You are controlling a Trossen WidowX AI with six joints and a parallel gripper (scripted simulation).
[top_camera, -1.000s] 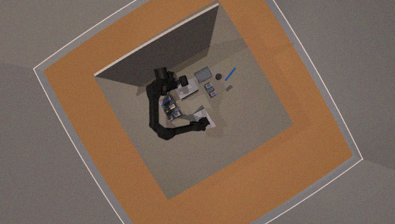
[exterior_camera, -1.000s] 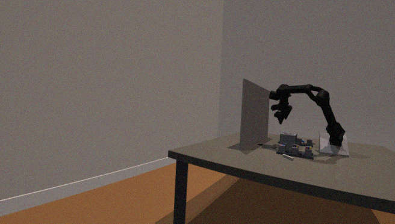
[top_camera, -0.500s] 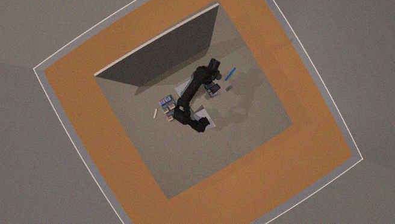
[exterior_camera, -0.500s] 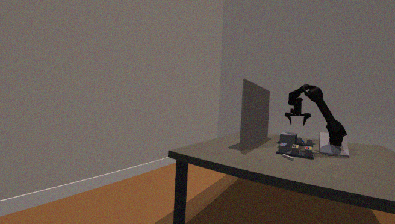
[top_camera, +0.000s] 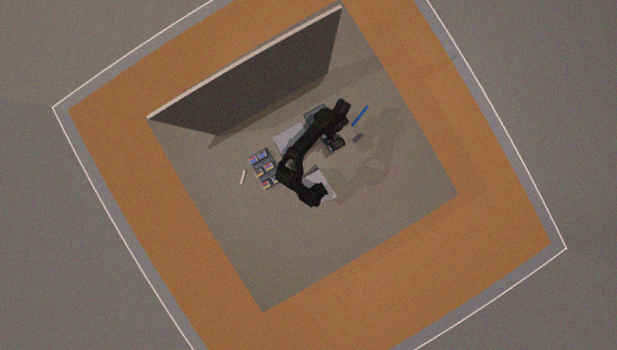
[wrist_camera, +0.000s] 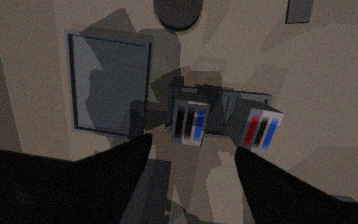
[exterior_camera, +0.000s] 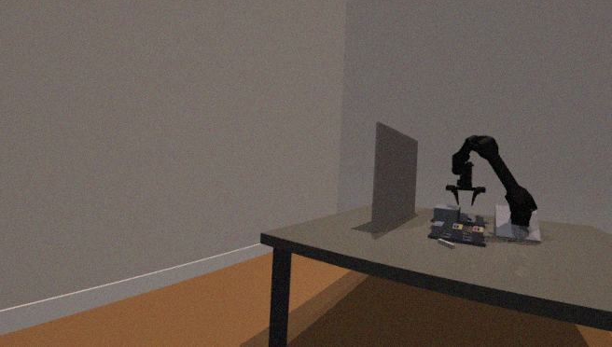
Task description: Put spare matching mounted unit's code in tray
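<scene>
My gripper [exterior_camera: 465,205] [wrist_camera: 193,145] is open and empty, pointing down above a small rack [wrist_camera: 245,94]. Two dark spares stand in that rack. One spare [wrist_camera: 190,120] has black, black and blue stripes and lies between the fingertips in the wrist view, below them. The other spare [wrist_camera: 260,131] has red, black and blue stripes and is near the right fingertip. The shallow tray [wrist_camera: 110,82] [top_camera: 311,111] is empty, left of the rack in the wrist view. A pale-topped box [top_camera: 288,138] [exterior_camera: 447,214], apparently the mounted unit, stands nearby; its back code is not visible.
A second rack [exterior_camera: 459,242] holds several striped spares [top_camera: 268,167]. A tall panel [top_camera: 277,68] [exterior_camera: 396,179] stands behind. A blue rod [top_camera: 360,116], a small grey block [top_camera: 357,137] [wrist_camera: 300,11], a dark puck [wrist_camera: 177,12] and a white stick [top_camera: 243,177] [exterior_camera: 446,243] lie around.
</scene>
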